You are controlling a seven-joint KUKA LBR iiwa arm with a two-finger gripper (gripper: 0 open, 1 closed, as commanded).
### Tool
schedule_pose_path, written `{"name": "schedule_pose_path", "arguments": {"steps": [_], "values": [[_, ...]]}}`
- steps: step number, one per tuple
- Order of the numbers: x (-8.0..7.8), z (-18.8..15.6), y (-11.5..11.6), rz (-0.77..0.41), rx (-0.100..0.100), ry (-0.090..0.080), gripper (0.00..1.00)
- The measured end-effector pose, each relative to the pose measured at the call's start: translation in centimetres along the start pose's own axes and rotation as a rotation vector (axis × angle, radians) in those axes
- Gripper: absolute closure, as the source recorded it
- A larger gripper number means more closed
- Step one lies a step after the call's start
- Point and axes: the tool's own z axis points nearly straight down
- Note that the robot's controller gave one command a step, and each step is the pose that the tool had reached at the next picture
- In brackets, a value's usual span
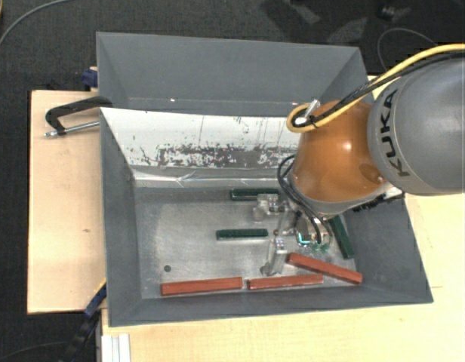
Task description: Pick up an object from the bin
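My gripper [272, 234] hangs low over the right middle of the bin floor, under the orange cover. Its two metal fingers stand apart, one towards the back [264, 207] and one towards the front [275, 262], so it is open. A short dark green stick [241, 234] lies flat, its right end reaching the gap between the fingers. Just in front of the front finger lie a red-brown stick [285, 281] and a tilted red-brown stick [327, 268]. A second dark green stick [246, 195] lies behind the back finger.
A longer red-brown stick [202, 286] lies along the front wall at the left. Another dark green stick [343, 240] lies slanted at the right, partly under the arm. A small dark dot [167, 269] marks the left floor.
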Motion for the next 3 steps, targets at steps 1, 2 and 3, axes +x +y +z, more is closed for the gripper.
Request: {"name": "schedule_pose_path", "arguments": {"steps": [1,2,3], "values": [[-2.7,7.4,1.8,0.032,-0.001,-0.002,0.00],[-2.8,7.0,1.7,0.034,-0.001,-0.008,1.00],[-10.4,-11.3,0.3,0.086,-0.002,-0.026,1.00]]}}
